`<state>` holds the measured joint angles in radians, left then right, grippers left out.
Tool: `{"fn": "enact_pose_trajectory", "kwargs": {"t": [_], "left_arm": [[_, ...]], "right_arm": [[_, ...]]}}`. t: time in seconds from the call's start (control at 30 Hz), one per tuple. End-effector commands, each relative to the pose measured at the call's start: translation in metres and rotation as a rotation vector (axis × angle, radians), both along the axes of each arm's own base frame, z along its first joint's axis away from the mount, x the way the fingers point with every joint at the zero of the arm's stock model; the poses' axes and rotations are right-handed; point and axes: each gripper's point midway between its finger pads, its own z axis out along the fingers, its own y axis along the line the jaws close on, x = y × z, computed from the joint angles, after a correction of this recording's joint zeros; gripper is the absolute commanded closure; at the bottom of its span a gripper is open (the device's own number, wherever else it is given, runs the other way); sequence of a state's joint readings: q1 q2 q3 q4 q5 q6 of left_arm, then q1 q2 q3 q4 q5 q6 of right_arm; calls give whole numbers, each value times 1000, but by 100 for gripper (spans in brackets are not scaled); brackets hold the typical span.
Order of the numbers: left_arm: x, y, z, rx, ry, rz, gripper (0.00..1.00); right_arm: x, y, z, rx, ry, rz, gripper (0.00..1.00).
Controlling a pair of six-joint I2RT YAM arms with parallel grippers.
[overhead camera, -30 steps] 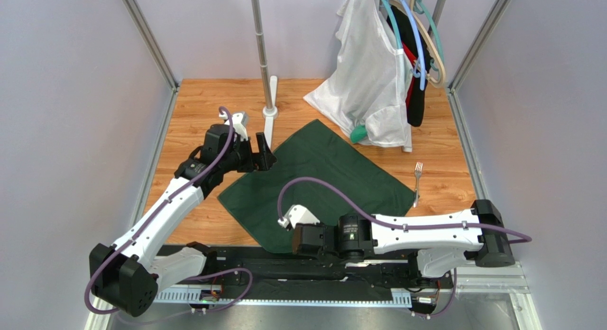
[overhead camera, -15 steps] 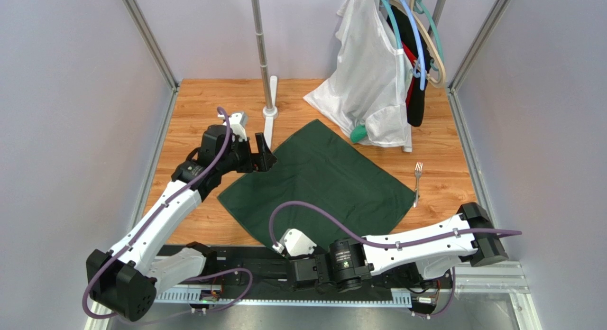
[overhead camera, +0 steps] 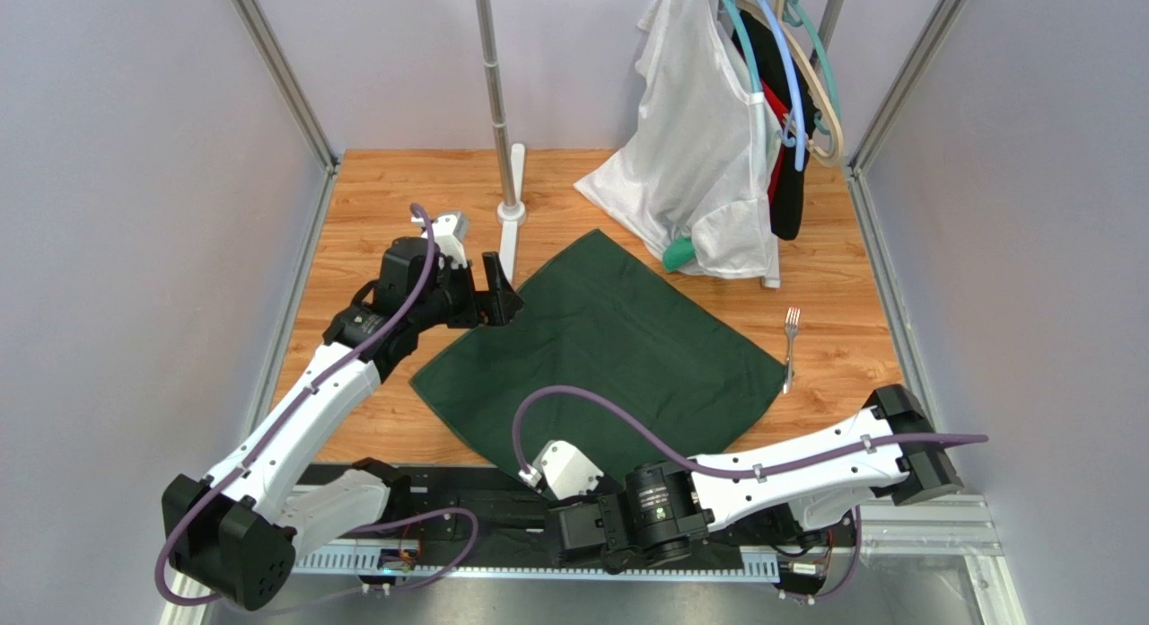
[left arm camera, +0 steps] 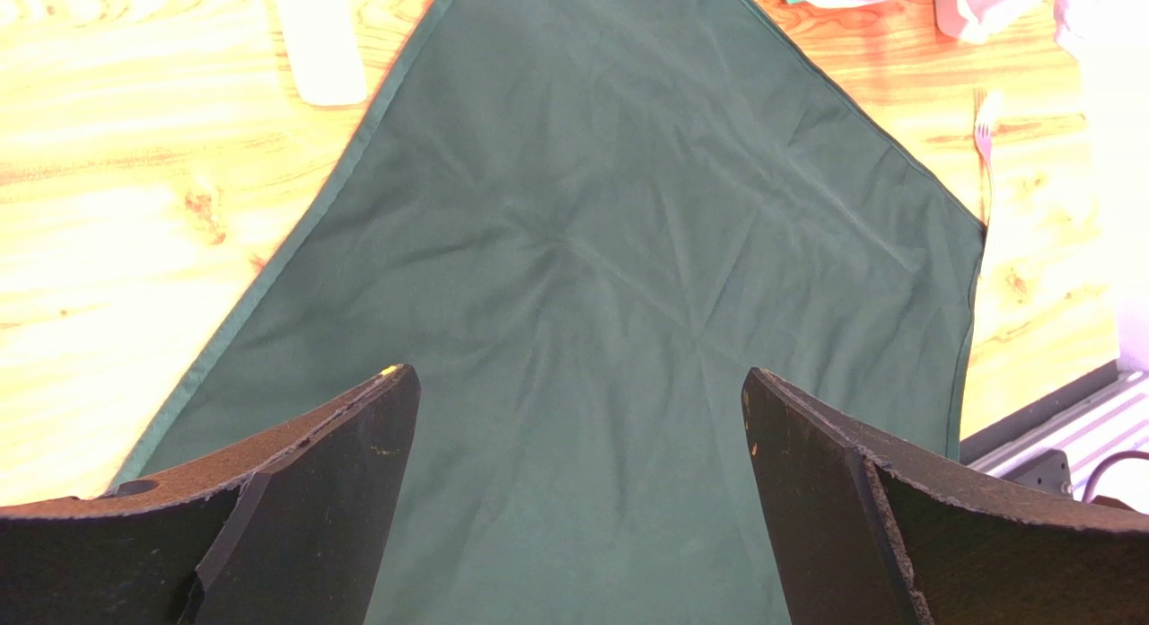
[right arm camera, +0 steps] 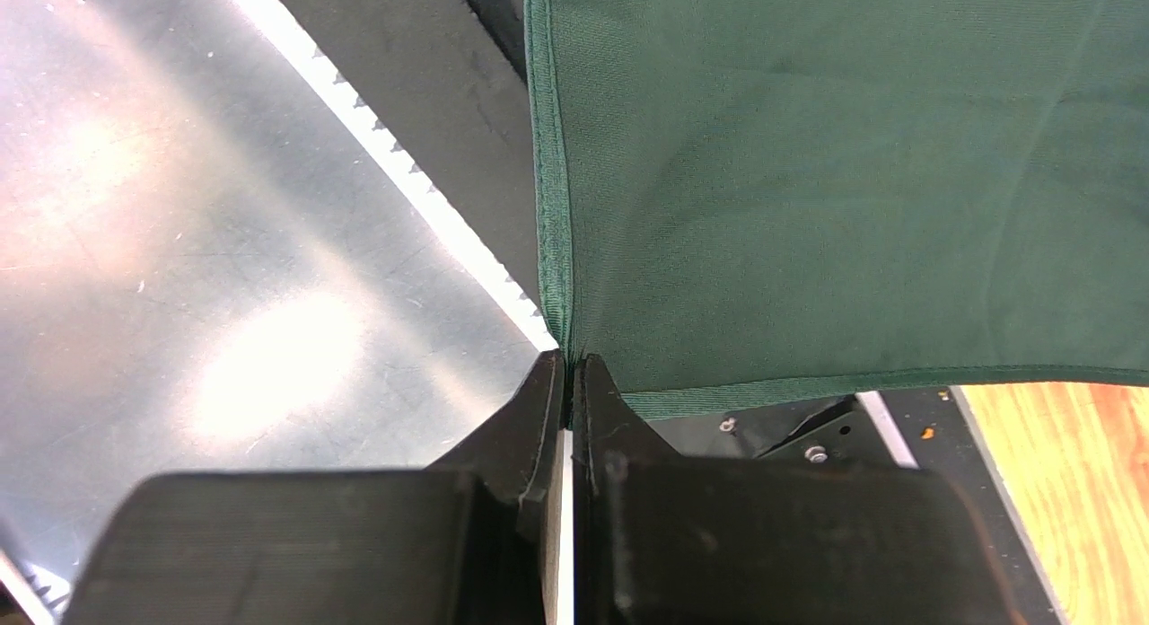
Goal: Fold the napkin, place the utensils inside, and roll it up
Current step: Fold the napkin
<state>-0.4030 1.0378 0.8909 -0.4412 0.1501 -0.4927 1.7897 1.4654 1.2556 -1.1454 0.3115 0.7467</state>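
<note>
Wrist view alone shows my right gripper [right arm camera: 569,372] pinching the napkin [right arm camera: 836,181] corner. My left gripper [left arm camera: 576,379] gapes empty above it.

**Fixed surroundings of the work cell.** Wooden tabletop [overhead camera: 391,194], enclosed by grey side walls [overhead camera: 135,248] and aluminium corner posts [overhead camera: 279,66]. A metal pole [overhead camera: 492,86] stands upright on a white base [overhead camera: 511,210] at the far middle of the board. At the far right, a white garment [overhead camera: 695,154] hangs from a cluster of hangers [overhead camera: 793,93], its hem resting on the wood. A black garment [overhead camera: 786,201] hangs just behind it, and a brighter green garment [overhead camera: 677,255] shows beneath its lower edge. A toothed metal strip [right arm camera: 405,181] and a bare metal plate [right arm camera: 175,248] border the near edge.
</note>
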Motion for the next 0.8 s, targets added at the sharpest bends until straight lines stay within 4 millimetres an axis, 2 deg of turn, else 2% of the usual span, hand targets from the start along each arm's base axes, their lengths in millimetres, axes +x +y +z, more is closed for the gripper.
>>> {"fn": "enact_pose_trajectory", "kwargs": {"t": [0.0,0.17,0.37,0.57,0.77], "left_arm": [[0,1,17,-16,-47,-4,1],[0,0,17,-16,-42,-10,1],[-2,1,23,-10,-46,-16,1],[-6,9,35,34,-57,-17,1],[-7,27,51,118,-72,-5,1]], "right_arm": [[-9,11,9,62,29,-32,100],[-4,11,11,69,2,-39,100],[24,8,14,73,-79,-88,100],[70,4,18,58,-177,-104,100],[136,-3,25,40,-279,-163,100]]}}
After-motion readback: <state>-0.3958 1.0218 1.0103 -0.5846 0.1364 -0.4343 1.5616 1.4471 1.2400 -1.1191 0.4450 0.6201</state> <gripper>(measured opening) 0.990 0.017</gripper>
